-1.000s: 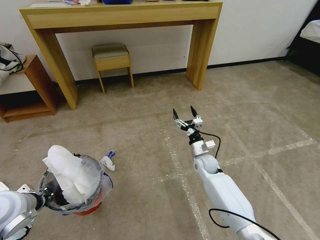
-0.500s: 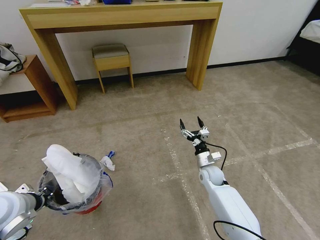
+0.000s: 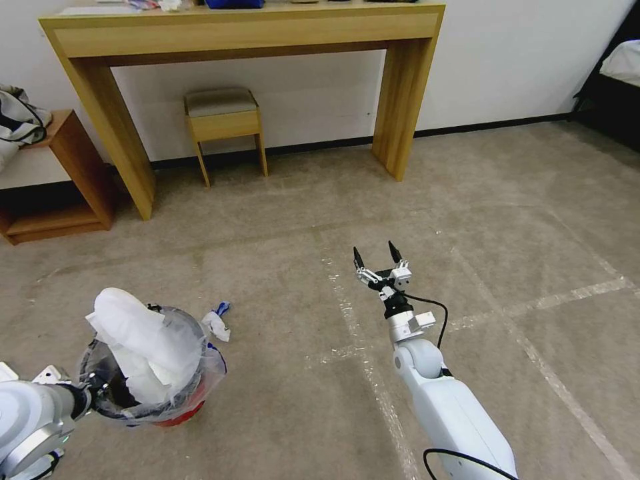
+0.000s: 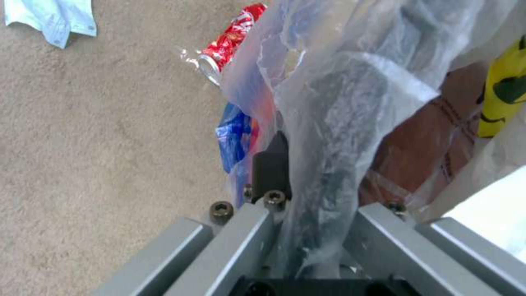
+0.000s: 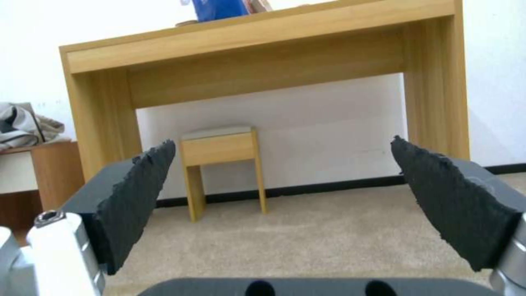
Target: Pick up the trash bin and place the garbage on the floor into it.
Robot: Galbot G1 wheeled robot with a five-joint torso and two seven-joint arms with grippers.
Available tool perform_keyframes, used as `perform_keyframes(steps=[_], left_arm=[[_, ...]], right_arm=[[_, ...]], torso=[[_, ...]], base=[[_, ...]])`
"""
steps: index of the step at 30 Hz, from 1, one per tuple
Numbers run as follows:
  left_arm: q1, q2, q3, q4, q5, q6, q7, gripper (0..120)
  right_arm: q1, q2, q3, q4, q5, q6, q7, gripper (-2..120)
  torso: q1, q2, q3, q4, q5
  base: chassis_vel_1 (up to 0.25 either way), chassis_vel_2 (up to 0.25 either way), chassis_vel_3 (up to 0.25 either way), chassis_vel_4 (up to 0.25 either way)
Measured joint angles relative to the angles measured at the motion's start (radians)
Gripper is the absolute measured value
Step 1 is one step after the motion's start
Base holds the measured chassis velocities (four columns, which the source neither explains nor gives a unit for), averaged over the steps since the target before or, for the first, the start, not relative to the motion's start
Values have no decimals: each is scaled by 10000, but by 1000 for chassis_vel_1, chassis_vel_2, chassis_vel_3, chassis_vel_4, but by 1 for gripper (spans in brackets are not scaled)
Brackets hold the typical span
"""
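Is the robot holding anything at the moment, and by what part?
Yes. The left gripper is clamped on the bag-lined rim of the small round red trash bin. The right gripper hangs open over the carpet, holding nothing.

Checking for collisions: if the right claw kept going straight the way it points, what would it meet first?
Probably nothing close: the open right claw faces bare carpet, then the stool under the desk; depth is uncertain.

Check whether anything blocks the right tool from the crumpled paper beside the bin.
Nothing visible does. The right tool is open above bare carpet; open floor separates it from the crumpled paper beside the trash bin, held by the left tool.
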Motion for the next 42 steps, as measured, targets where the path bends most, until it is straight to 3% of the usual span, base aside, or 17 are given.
perform_keyframes(steps=[42], left_arm=[[-180, 51, 178, 224, -4, 58, 104, 0]], right_arm=[[-24, 125, -22, -414, -187, 198, -73, 100]], torso=[[0, 0, 0, -1, 0]], base=[[0, 0, 0, 0]])
